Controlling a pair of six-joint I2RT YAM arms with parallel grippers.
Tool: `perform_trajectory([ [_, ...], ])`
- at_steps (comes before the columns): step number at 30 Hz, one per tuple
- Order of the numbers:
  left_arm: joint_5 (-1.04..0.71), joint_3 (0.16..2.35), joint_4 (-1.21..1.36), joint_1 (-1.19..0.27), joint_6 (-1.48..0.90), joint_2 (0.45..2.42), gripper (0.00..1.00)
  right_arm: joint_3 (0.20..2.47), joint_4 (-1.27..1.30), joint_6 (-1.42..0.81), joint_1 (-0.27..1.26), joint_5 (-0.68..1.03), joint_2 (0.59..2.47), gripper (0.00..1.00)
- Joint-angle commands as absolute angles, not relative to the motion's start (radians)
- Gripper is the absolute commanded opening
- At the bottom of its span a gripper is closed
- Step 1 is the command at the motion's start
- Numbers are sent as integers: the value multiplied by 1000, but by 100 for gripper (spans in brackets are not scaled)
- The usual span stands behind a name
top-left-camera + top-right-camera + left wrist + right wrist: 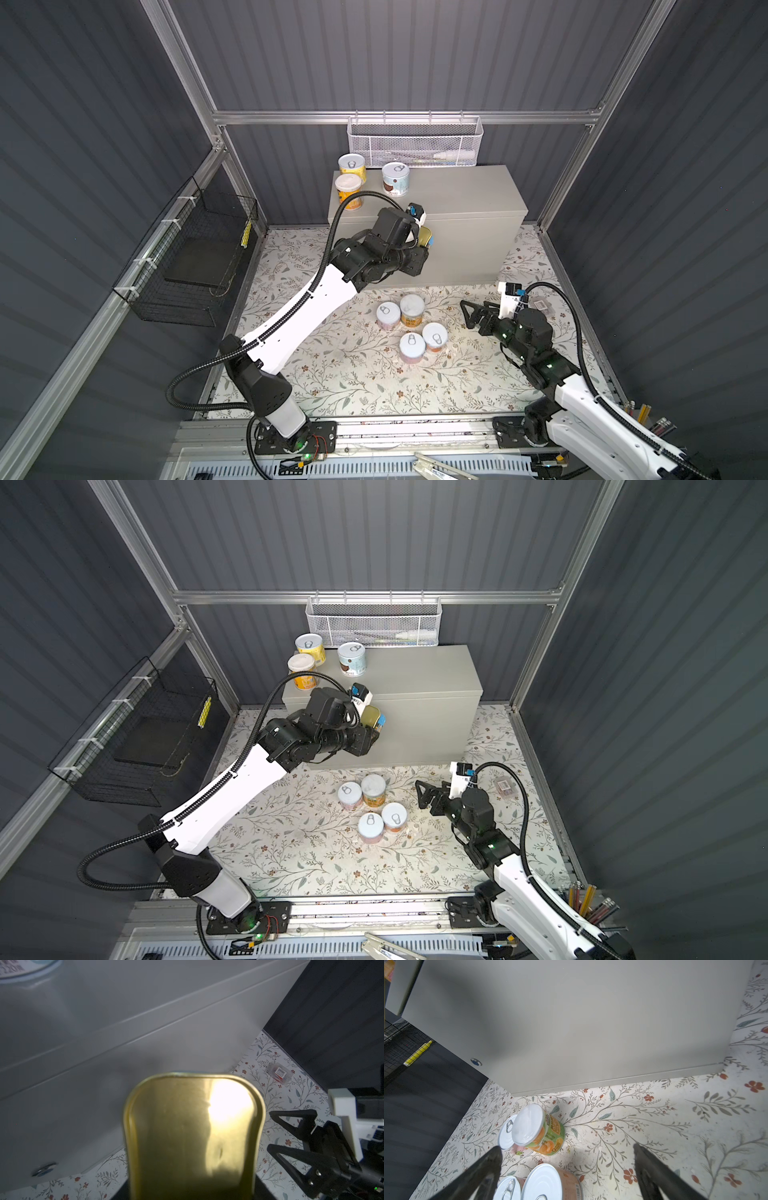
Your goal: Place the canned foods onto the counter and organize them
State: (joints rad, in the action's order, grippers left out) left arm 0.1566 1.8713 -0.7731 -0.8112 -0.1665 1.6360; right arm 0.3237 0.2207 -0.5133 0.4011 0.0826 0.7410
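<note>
Rectangular gold tin (193, 1136), smooth grey counter (457, 195)

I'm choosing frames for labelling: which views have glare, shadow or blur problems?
Left wrist view: blown-out white glare on the gold-topped tin, which is itself soft and very close to the lens. Right wrist view: a broad soft shadow across the counter front, and the right tool is blurred. Both top views: evenly lit, reasonably sharp.

The tin (193, 1136) I see is gold, with what may be a blue side. The counter (457, 195) is plain light grey, my mat (353, 374) cream with grey-green sprigs and small red flowers.
</note>
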Motion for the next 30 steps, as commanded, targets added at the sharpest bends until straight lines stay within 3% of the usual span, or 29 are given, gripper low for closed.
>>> perform_trajectory([
  [1, 277, 1964, -759, -816, -114, 1637, 43, 306, 205, -513, 405, 83, 716, 99],
  [11, 221, 2365, -932, -734, -100, 1835, 42, 299, 103, -496, 405, 54, 624, 99],
  [30, 216, 2381, -844, -637, -68, 1880, 41, 275, 117, -509, 404, 64, 629, 99],
])
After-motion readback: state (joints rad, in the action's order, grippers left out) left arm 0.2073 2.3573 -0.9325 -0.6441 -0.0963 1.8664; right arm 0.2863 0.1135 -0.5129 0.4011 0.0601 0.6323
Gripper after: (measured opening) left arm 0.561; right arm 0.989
